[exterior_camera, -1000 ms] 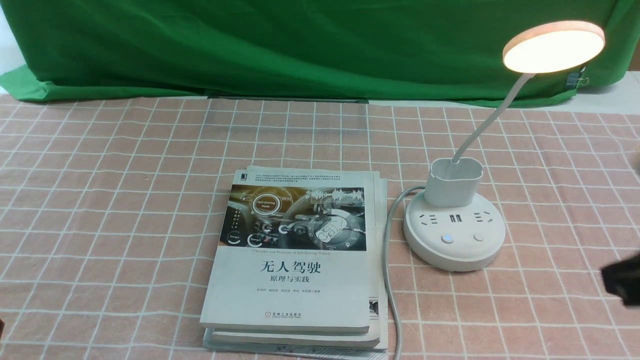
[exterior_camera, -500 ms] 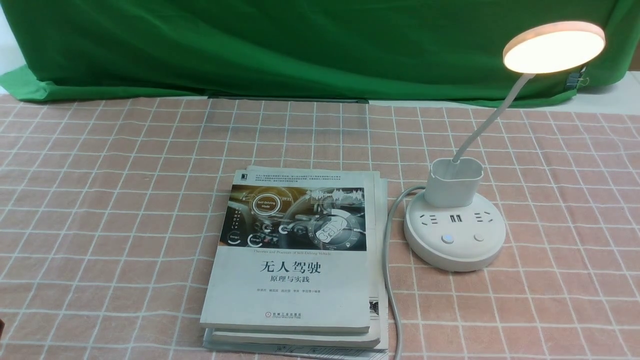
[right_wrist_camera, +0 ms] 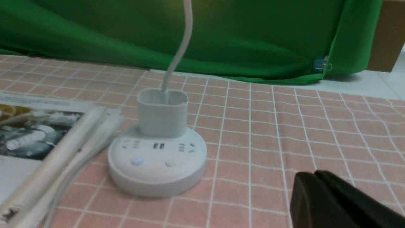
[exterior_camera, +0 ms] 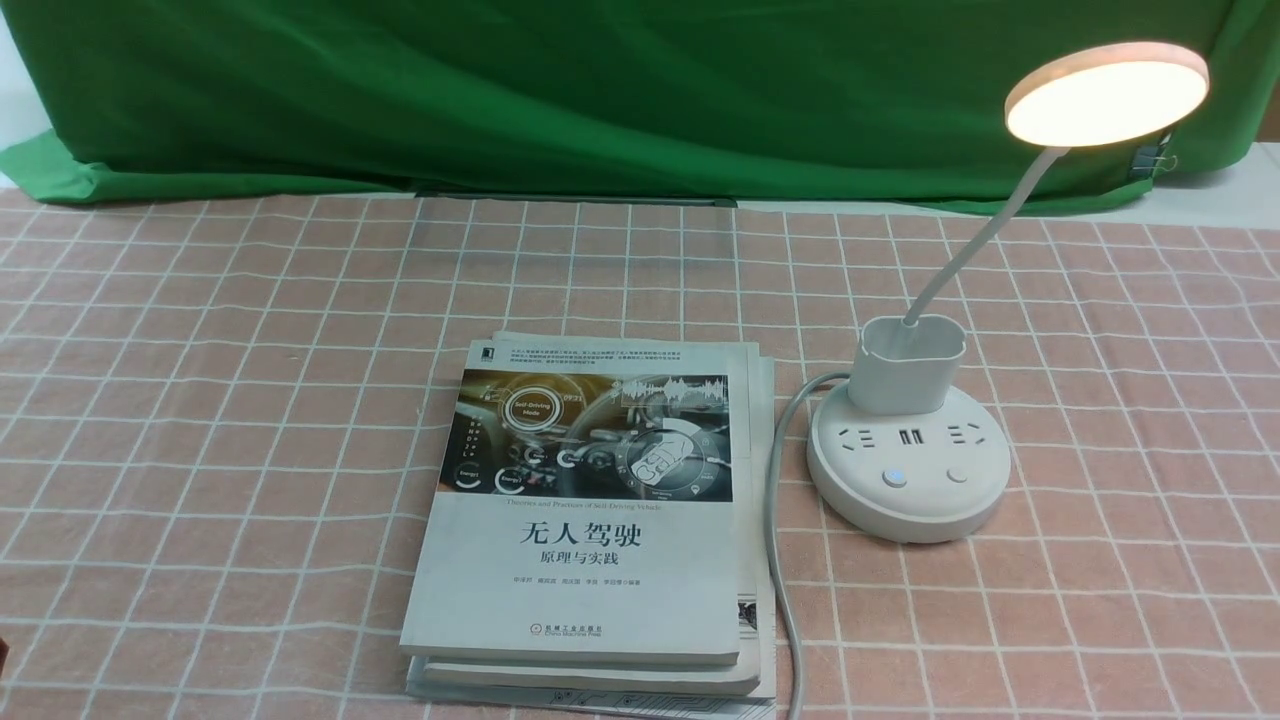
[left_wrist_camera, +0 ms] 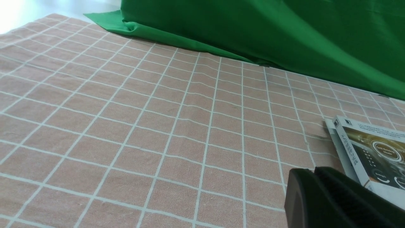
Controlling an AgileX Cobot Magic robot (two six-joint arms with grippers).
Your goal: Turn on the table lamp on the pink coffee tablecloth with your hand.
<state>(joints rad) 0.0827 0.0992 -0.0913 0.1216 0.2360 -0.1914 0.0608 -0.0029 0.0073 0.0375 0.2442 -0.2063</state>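
The table lamp [exterior_camera: 908, 470] is standing right of centre on the pink coffee tablecloth [exterior_camera: 200, 400] over the counter, its disc head [exterior_camera: 1107, 92] glowing, so I am judging the job done. My right claw [right_wrist_camera: 319, 193], fingers pressed together and holding nothing, is sitting nearer than my left claw [left_wrist_camera: 313, 190], likewise closed and empty; the base is lying ahead and to its left. A stack of books [exterior_camera: 590, 520] and the lamp's cable [exterior_camera: 775, 520] are lying left of the base, blocking nothing.
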